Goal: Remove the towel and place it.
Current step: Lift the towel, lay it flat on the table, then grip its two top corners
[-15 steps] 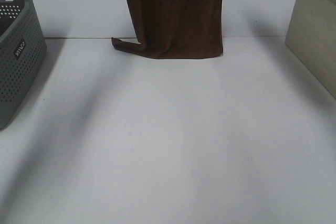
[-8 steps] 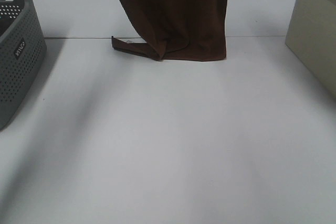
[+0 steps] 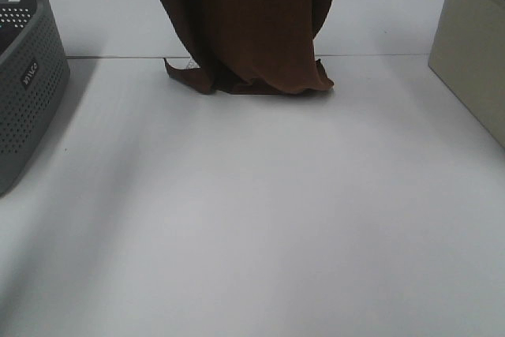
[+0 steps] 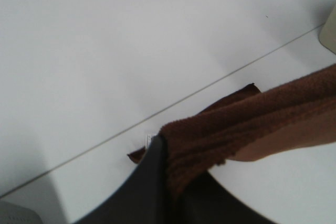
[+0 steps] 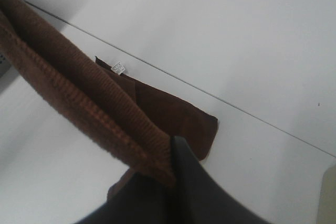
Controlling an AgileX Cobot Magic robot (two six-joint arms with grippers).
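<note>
The dark brown towel [image 3: 248,21] hangs down from above the top edge of the exterior view, and its lower end is bunched on the white table [image 3: 252,219] near the back seam. Its small white tag [image 3: 190,63] shows at the lower left corner. Both grippers are out of that view. In the left wrist view my left gripper [image 4: 167,169] is shut on the towel's [image 4: 252,124] top edge. In the right wrist view my right gripper [image 5: 172,163] is shut on the towel's [image 5: 79,103] other top corner, with the tag [image 5: 119,67] on the table below.
A grey perforated basket [image 3: 28,76] stands at the left edge of the table. A beige box [image 3: 473,57] stands at the right edge. A seam [image 3: 118,57] runs across the table at the back.
The towel has come lower: its bottom end now crumples and spreads on the table, and the hanging part has widened toward the left.
</note>
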